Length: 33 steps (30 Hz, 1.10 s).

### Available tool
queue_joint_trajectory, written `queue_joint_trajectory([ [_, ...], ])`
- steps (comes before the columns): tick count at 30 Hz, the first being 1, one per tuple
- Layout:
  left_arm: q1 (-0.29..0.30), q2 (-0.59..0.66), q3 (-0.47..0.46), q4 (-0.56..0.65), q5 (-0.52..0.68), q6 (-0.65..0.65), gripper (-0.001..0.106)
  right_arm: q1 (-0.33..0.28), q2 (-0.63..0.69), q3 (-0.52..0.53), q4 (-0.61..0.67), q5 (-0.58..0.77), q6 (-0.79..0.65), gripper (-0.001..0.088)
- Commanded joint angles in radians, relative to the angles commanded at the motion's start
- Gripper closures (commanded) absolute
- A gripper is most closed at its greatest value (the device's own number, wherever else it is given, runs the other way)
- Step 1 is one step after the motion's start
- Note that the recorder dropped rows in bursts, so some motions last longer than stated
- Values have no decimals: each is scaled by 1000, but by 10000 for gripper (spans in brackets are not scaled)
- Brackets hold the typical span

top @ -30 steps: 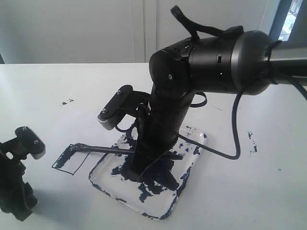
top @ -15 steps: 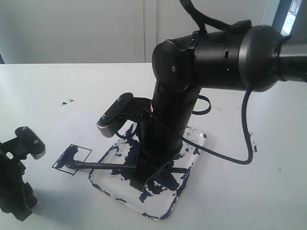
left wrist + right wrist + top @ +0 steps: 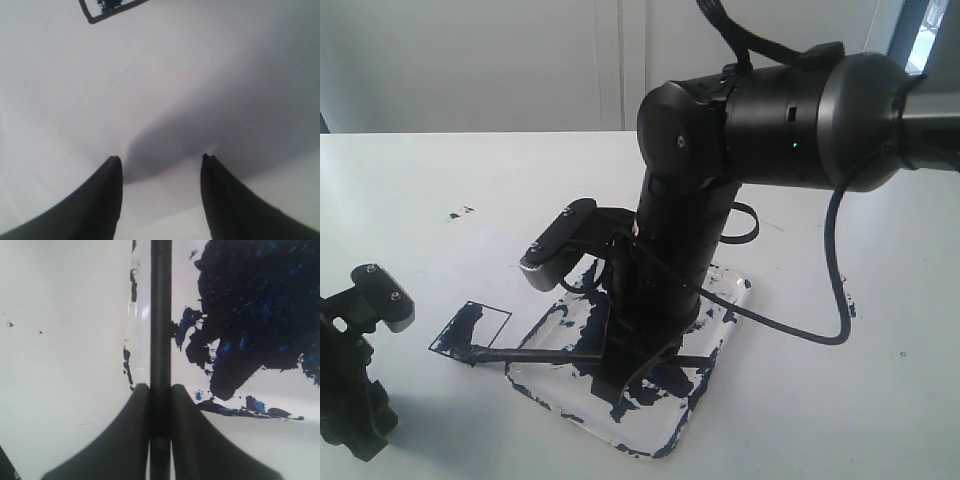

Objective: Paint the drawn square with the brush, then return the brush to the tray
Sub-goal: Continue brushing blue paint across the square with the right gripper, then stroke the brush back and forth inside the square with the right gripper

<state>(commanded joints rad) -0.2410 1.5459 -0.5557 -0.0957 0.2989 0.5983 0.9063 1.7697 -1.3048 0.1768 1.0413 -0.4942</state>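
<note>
The brush [image 3: 540, 353] lies nearly level, and my right gripper [image 3: 613, 380] is shut on its handle low over the tray [image 3: 725, 338]. Its dark tip rests at the near corner of the drawn square [image 3: 470, 333]. The square has blue paint along its far-left part. In the right wrist view the brush [image 3: 160, 315] runs straight out from between the fingers of the right gripper [image 3: 160, 386]. It runs beside the tray [image 3: 184, 285] rim and the big blue-black blotch. My left gripper [image 3: 160, 159] is open over bare paper, with a corner of the square [image 3: 115, 11] ahead.
The left arm [image 3: 355, 380] stands at the front left, close to the square. Stray blue specks mark the paper at the far left [image 3: 460, 212] and right of the tray [image 3: 846, 300]. The right arm's bulk hangs over the tray.
The brush tip has swept from the square's far side to its near corner. The right gripper has moved toward the tray's front with the brush. The left arm has stayed still.
</note>
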Motion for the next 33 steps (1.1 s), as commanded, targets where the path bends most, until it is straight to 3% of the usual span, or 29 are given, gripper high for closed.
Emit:
queue_joint_trajectory([
  [15, 0, 0, 0, 0, 4, 0, 516, 0, 0, 0, -187, -77, 159, 868],
  [33, 0, 0, 0, 0, 4, 0, 516, 0, 0, 0, -197, -127, 164, 868],
])
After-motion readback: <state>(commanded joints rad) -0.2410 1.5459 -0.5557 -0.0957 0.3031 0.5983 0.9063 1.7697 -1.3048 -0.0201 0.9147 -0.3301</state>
